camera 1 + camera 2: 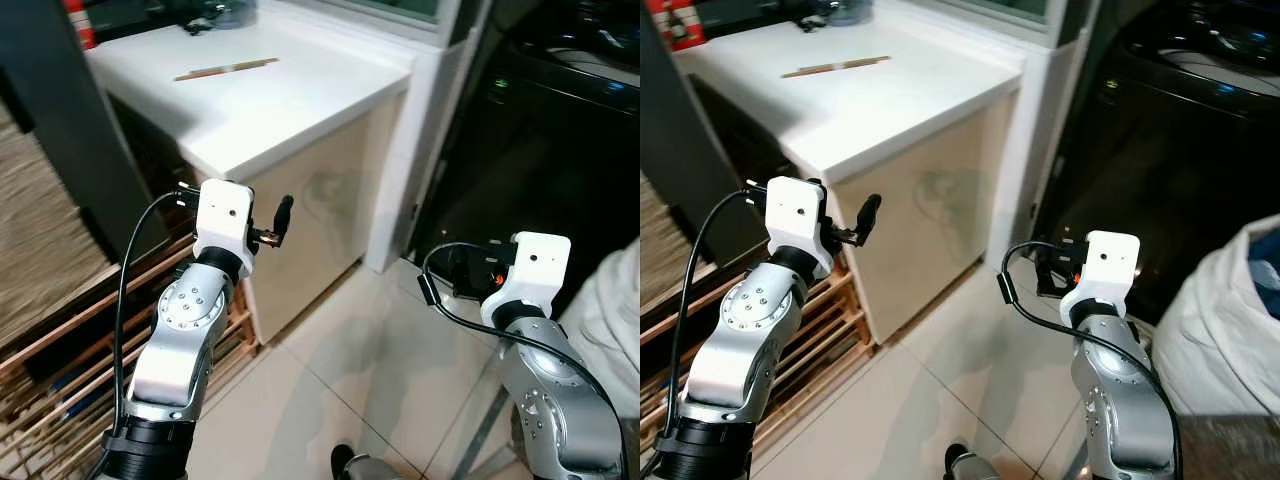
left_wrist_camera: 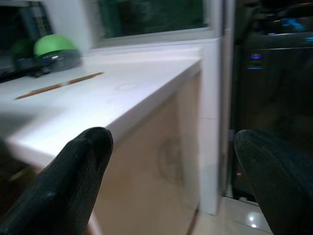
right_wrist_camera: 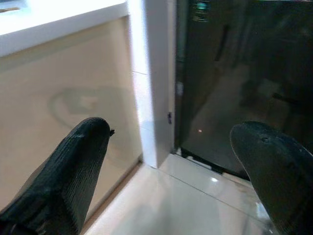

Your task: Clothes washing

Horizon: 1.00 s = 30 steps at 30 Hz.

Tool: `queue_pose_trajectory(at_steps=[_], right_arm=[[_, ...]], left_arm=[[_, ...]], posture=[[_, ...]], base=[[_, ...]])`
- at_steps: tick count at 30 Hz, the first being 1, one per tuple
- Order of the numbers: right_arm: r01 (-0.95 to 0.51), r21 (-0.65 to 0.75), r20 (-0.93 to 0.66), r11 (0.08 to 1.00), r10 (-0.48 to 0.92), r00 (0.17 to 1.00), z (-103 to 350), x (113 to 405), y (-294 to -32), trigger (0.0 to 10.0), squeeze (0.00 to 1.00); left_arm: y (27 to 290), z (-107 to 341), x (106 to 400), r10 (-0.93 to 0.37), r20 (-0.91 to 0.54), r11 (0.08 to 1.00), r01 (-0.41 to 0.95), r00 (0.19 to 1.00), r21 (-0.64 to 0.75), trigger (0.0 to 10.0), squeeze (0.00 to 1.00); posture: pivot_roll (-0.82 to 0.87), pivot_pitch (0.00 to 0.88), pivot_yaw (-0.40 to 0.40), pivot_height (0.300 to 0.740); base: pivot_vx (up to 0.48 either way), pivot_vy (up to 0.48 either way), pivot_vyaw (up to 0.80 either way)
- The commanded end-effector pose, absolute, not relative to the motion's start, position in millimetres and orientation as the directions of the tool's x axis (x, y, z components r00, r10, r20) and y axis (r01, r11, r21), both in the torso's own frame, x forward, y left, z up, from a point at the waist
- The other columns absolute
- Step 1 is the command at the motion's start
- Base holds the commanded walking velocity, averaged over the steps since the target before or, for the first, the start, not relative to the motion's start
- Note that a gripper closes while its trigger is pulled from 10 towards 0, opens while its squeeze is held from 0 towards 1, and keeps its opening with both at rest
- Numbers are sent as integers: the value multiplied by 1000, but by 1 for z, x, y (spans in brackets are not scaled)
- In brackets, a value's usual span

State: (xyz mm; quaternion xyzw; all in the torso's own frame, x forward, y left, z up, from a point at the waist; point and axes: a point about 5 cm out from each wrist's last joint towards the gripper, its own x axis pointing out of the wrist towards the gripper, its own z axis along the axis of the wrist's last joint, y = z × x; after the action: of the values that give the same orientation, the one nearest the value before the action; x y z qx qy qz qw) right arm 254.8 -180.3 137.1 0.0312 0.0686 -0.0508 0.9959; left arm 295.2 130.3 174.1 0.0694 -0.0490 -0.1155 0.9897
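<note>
Left claw (image 2: 171,181) and right claw (image 3: 181,171): both hovering raised mid-frame, fingers spread, holding nothing, facing worktop (image 1: 300,110) cabinet.

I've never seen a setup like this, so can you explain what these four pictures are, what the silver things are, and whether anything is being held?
The silver things are a humanoid robot's two arms. The two wide pictures come from cameras on its head, looking down. The left gripper is raised beside a white counter; the right gripper points toward a dark washing machine. The other two pictures come from cameras on each wrist, looking along that gripper's two black fingers, which are the dark shapes at the picture's edges. Both grippers are open and hold nothing.

On the counter lies a thin wooden stick, and at its back stands something with a green lid. A white bag, perhaps laundry, sits on the tiled floor near the right arm.
</note>
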Motion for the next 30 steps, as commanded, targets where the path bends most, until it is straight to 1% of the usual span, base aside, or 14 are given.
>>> queue_pose_trajectory(at_steps=[1, 12, 14, 18, 22, 26, 30], right_arm=[[115, 67, -150, 991, -104, 983, 137, 252, -180, 10000, 0], [122, 77, -152, 990, -109, 982, 136, 251, -179, 10000, 0], [122, 76, -153, 990, -109, 982, 136, 251, -179, 10000, 0], [119, 75, -155, 990, -107, 982, 136, 251, -179, 10000, 0], [74, 57, -136, 996, -66, 989, 141, 255, -172, 10000, 0], [49, 58, -134, 997, -41, 990, 142, 257, -168, 10000, 0], [18, 73, -124, 997, -9, 992, 145, 259, -165, 10000, 0]], left_arm=[[130, 177, 297, -243, 82, 961, 229, 966, 155, 10000, 0], [130, 177, 299, -253, 73, 956, 238, 965, 171, 10000, 0], [130, 177, 299, -254, 63, 956, 240, 965, 170, 10000, 0], [131, 177, 300, -242, 63, 951, 224, 968, 213, 10000, 0], [134, 175, 299, -218, 54, 965, 207, 975, 161, 10000, 0], [137, 175, 300, -189, 51, 971, 179, 981, 157, 10000, 0], [138, 180, 301, -188, 71, 974, 177, 979, 142, 10000, 0]], posture=[[-52, 0, 53, 740], [-55, 0, 61, 740], [-55, 0, 61, 740], [-53, 0, 61, 740], [-49, 0, 57, 740], [-41, 0, 52, 740], [-28, 0, 37, 740]], base=[[0, 405, -781], [0, 411, -781], [0, 266, -781], [0, 0, -781], [0, 0, 0], [0, 0, 0], [0, 0, 0]])
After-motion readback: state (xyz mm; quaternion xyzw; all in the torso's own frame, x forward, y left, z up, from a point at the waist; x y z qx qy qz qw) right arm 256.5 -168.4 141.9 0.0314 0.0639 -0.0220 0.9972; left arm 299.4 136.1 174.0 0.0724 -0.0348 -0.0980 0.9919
